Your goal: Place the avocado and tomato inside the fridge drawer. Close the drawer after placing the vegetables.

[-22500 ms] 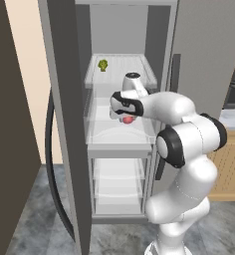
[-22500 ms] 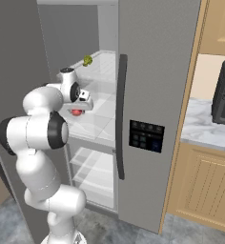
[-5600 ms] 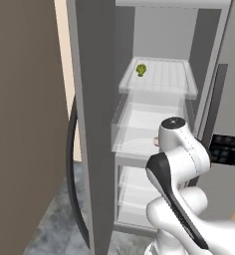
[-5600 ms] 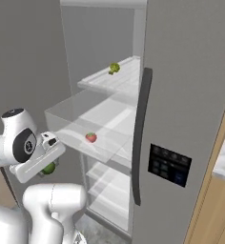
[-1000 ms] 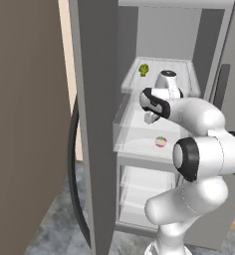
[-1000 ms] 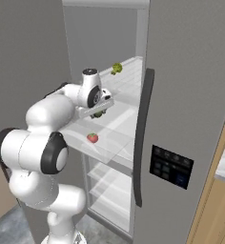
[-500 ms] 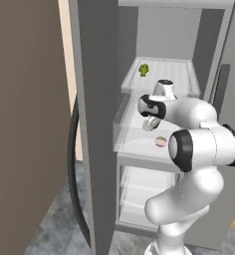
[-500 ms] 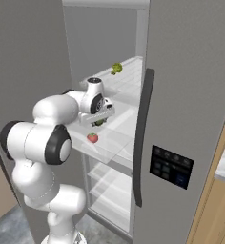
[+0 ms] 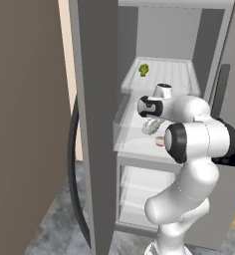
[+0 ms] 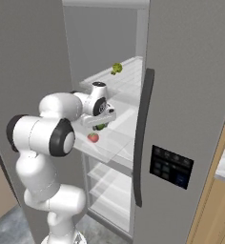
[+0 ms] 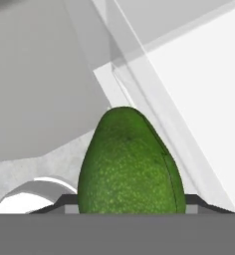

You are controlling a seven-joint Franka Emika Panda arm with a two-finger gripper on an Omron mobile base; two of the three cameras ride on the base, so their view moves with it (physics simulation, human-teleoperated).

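The gripper (image 10: 101,125) is clamped on the avocado (image 11: 130,162), which sits between its jaws and hangs inside the pulled-out fridge drawer (image 10: 115,143), above the drawer's floor; in the hand view the dark green fruit rises from 6 o'clock to the middle. In the right base view the tomato (image 10: 93,137) lies on the drawer floor at about 7 o'clock from the avocado, near it but apart. The paler lumpy green item (image 9: 144,69) rests on the white ribbed shelf (image 9: 174,74) above, at about 12 o'clock from the gripper.
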